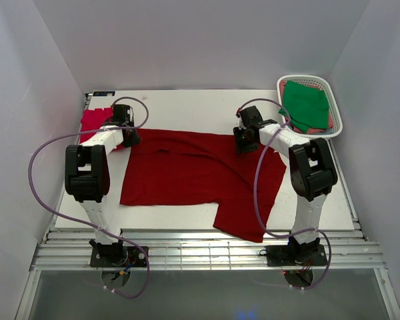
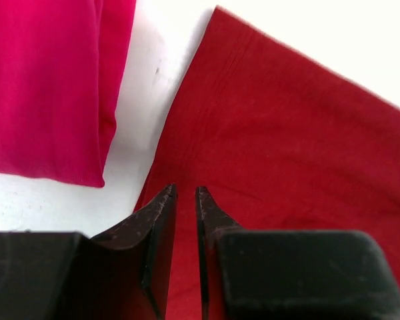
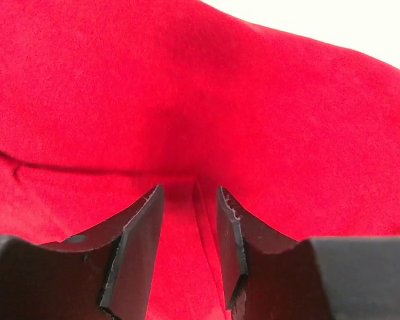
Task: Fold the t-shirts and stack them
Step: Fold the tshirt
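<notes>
Across the middle of the table [image 1: 187,107], the dark red t-shirt [image 1: 193,173] lies spread (one flap trailing near-right). My left gripper [image 2: 186,189] hangs narrowly parted over its far-left corner, and my right gripper [image 3: 190,189] stands wider at the far right, neither holding cloth. I judge the fold barely begun; next I must pinch both corners cleanly.

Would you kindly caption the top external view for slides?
Left arm and right arm over a spread dark red t-shirt; pink shirt beside it, green shirt in the basket.

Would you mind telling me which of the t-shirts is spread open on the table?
The dark red shirt, spread flat mid-table. The pinkish-red shirt lies folded at the far left, and the green shirt sits in the basket.
</notes>
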Robot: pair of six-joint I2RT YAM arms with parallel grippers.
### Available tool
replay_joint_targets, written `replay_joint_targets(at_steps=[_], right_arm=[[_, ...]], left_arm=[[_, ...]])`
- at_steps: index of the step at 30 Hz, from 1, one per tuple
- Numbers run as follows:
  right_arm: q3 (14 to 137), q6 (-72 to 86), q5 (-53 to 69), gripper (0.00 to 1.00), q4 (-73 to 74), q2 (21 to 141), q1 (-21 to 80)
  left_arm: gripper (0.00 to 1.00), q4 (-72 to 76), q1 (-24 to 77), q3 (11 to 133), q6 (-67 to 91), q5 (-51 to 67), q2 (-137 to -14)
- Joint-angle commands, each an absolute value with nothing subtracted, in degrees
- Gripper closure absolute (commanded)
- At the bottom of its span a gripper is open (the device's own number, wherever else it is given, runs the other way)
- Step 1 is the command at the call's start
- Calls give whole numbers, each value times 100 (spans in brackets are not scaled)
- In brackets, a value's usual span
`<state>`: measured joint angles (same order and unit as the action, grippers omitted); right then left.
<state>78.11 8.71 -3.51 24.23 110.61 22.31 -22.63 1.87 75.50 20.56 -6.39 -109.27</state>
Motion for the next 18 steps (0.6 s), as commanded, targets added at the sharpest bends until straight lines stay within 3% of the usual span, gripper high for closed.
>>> replay_joint_targets(at_steps=[1, 8, 10, 11, 13, 18], right_arm=[[8209, 782, -132, 57, 2355, 11311, 2250], [8192, 791, -105, 57, 2259, 11496, 2259], [8148, 800, -97, 64, 2259, 11487, 2250], [8078, 800, -79, 75, 2241, 11444, 2250], [7964, 809, -62, 83, 2171, 11365, 2250], [7770, 791, 220, 92, 2109, 11136, 2259]], left_arm=[[72, -2267, 211, 7383, 1978, -650, -10573], [72, -2294, 211, 7339, 1934, -756, -10547], [72, -2320, 211, 7356, 1925, -765, -10556], [72, -2329, 211, 7356, 1934, -773, -10564], [72, -2347, 211, 7356, 1925, -817, -10556], [72, -2364, 211, 7339, 1942, -870, -10547]])
